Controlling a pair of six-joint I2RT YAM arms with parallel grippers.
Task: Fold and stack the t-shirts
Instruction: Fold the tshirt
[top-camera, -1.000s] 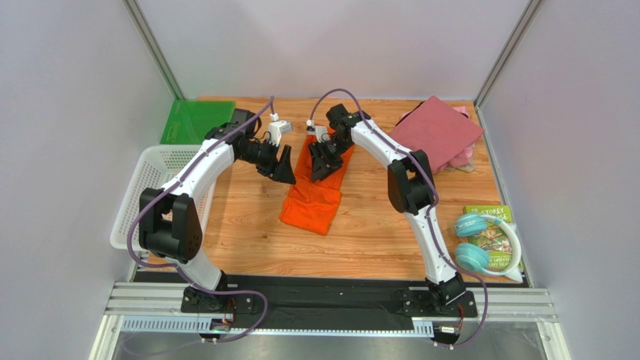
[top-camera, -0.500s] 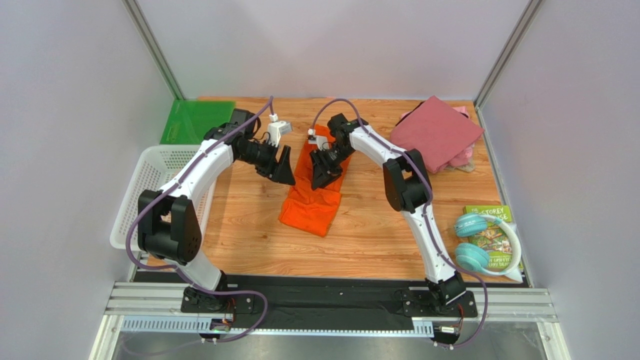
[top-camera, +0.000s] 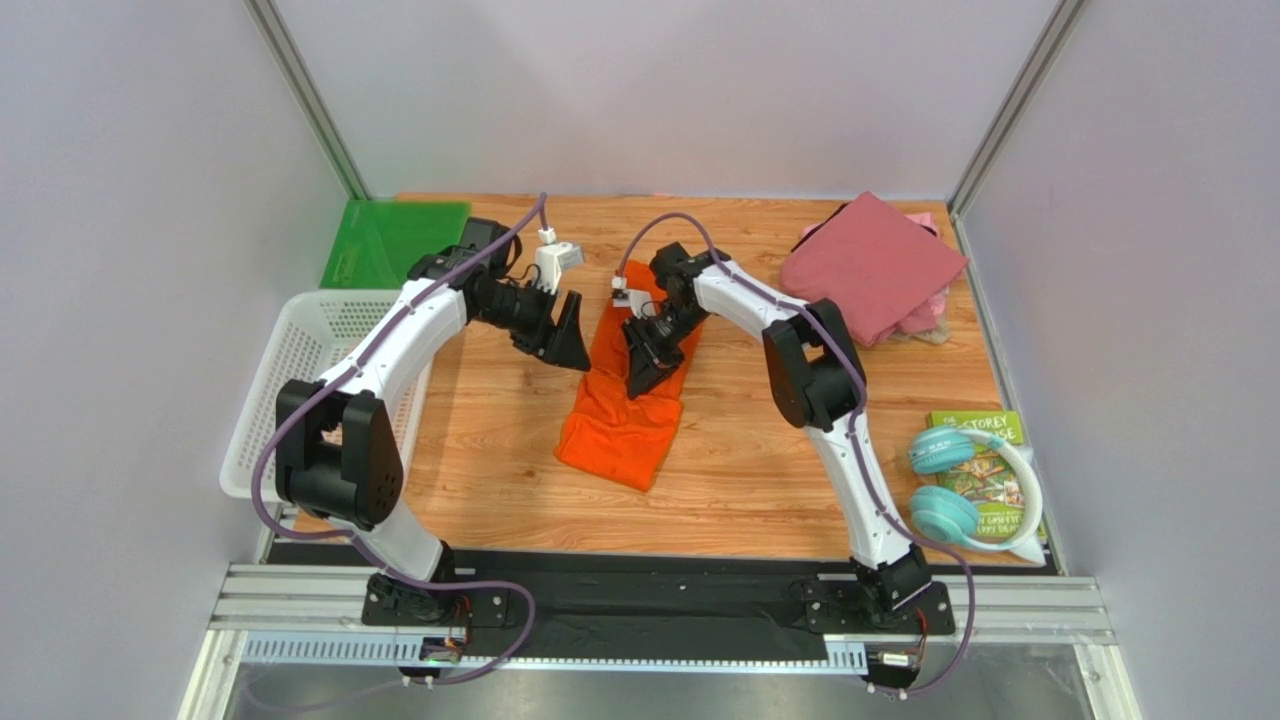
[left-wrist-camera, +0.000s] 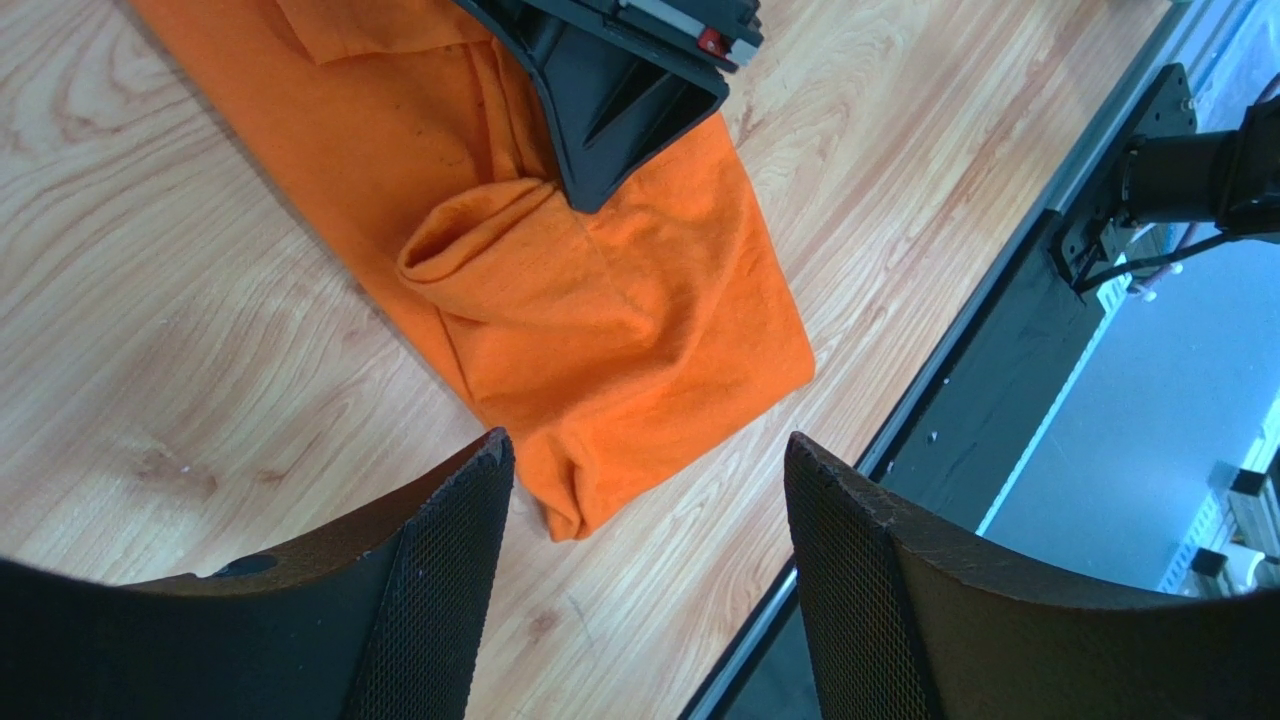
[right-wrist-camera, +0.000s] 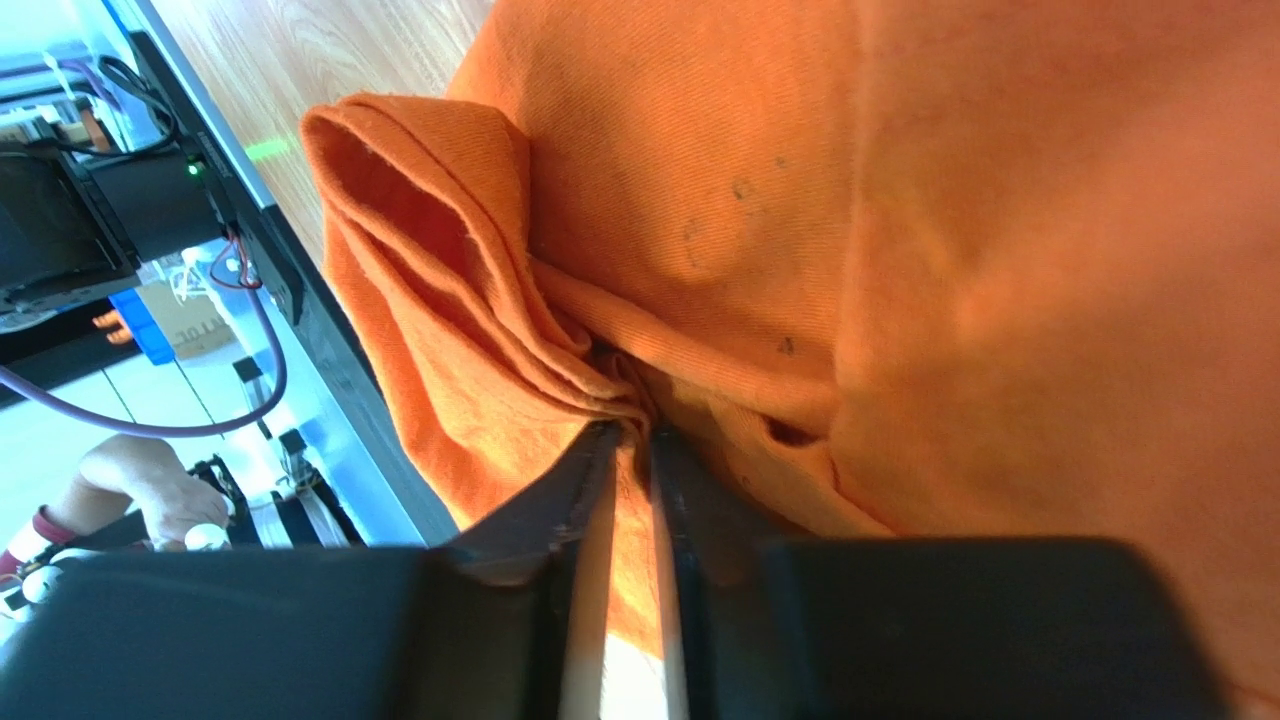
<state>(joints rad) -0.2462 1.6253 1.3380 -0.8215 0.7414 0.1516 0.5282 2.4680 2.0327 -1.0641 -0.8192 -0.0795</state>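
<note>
The bright orange t-shirt (top-camera: 619, 420) lies as a long folded strip in the middle of the wooden table. My right gripper (top-camera: 643, 357) is shut on a bunched fold of the orange shirt (right-wrist-camera: 496, 300), its fingertips (right-wrist-camera: 594, 450) pinching the cloth. My left gripper (top-camera: 568, 339) is open and empty, just left of the shirt's upper part; in its wrist view the orange shirt (left-wrist-camera: 631, 330) lies beyond its fingers (left-wrist-camera: 451, 555). A dusty maroon-red folded shirt (top-camera: 872, 258) lies on a pale pink one (top-camera: 920, 315) at the back right.
A white mesh basket (top-camera: 308, 383) stands at the left edge. A green plastic sheet (top-camera: 383, 240) lies at the back left. Teal headphones (top-camera: 947, 480) rest on a book (top-camera: 984, 450) at the right front. The table's black front rail (left-wrist-camera: 962, 435) shows in the left wrist view.
My right gripper has moved toward the front, dragging the pinched orange cloth with it; the shirt's lower end has shifted slightly. The left arm has stayed still.
</note>
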